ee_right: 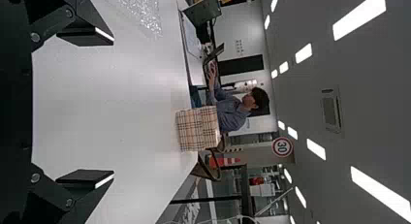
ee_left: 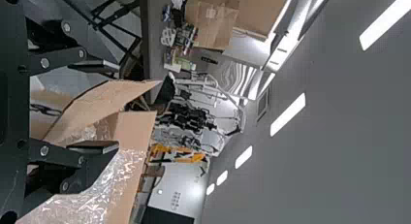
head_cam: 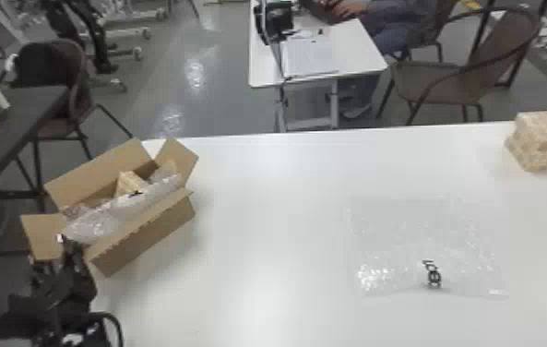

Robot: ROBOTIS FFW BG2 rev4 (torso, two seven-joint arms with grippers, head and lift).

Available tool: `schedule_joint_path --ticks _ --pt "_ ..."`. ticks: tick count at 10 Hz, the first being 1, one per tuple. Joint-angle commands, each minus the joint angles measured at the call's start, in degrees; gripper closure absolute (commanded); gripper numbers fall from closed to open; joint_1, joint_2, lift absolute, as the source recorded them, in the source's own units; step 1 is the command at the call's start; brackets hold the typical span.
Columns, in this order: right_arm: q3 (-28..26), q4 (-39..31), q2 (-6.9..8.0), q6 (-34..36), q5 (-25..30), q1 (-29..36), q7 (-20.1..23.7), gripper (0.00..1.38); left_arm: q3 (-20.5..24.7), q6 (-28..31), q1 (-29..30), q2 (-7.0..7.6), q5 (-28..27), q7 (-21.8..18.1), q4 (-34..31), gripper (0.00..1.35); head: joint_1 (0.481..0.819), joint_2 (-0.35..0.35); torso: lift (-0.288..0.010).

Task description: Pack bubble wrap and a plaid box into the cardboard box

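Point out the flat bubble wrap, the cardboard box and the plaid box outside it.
Bubble wrap (head_cam: 424, 244), head view, middle of sheet
Cardboard box (head_cam: 145, 236), head view, near flap
Plaid box (head_cam: 546, 150), head view, near side

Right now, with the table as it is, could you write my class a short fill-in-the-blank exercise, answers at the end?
1. The flaps of the cardboard box are not shut but ____.
2. The tool nearer the cardboard box is the robot's ____ one.
3. The box at the table's far right corner has a ____ pattern.
4. The clear sheet lying flat on the white table is ____ wrap.

Missing words: open; left; plaid; bubble.
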Motion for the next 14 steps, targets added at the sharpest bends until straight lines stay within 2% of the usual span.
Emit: schedule_joint_path --ticks 1,3,6,8,10,11,13,14 --pt "0.4 -0.4 0.14 0.1 0.0 -0.2 0.0 0.3 -4.9 -4.2 3.4 -0.24 0.8 0.1 -3.3 0.1 0.695 0.132 -0.11" --pt "1.3 -0.9 0.14 0.2 -0.2 -0.1 0.0 0.3 -7.1 -4.8 9.4 -0.24 -2.9 0.7 -10.4 0.14 0.695 0.078 -0.11" --pt "2.3 -1.1 0.14 0.7 -0.6 0.0 0.0 0.3 -10.0 -5.6 14.4 -0.24 -7.7 0.1 -15.6 0.14 0.695 0.02 -0.11" --pt "2.4 -3.0 0.14 0.7 0.5 0.7 0.0 0.3 -15.2 -5.8 16.9 -0.24 -11.0 -0.6 -16.4 0.14 0.695 -0.018 -0.11" --pt "4.3 -7.0 0.14 -0.1 3.8 2.3 -0.3 0.3 -16.7 -0.4 18.6 0.62 -14.0 -8.2 -16.4 0.14 0.695 -0.108 -0.11" --pt "6.3 -9.0 0.14 -0.2 5.1 3.7 -1.5 0.3 -16.7 2.3 19.6 0.53 -14.9 -12.2 -16.4 0.14 0.695 -0.135 -0.11" --pt "10.7 -11.7 0.14 -1.4 7.4 5.5 -3.0 0.3 -15.7 3.7 21.4 -0.18 -18.0 -16.4 -16.4 0.14 0.695 -0.147 -0.11" --pt "12.4 -13.2 0.14 -2.0 9.3 6.6 -4.7 0.3 -13.6 3.8 21.8 -0.24 -20.2 -18.7 -16.3 0.15 0.695 -0.134 -0.11"
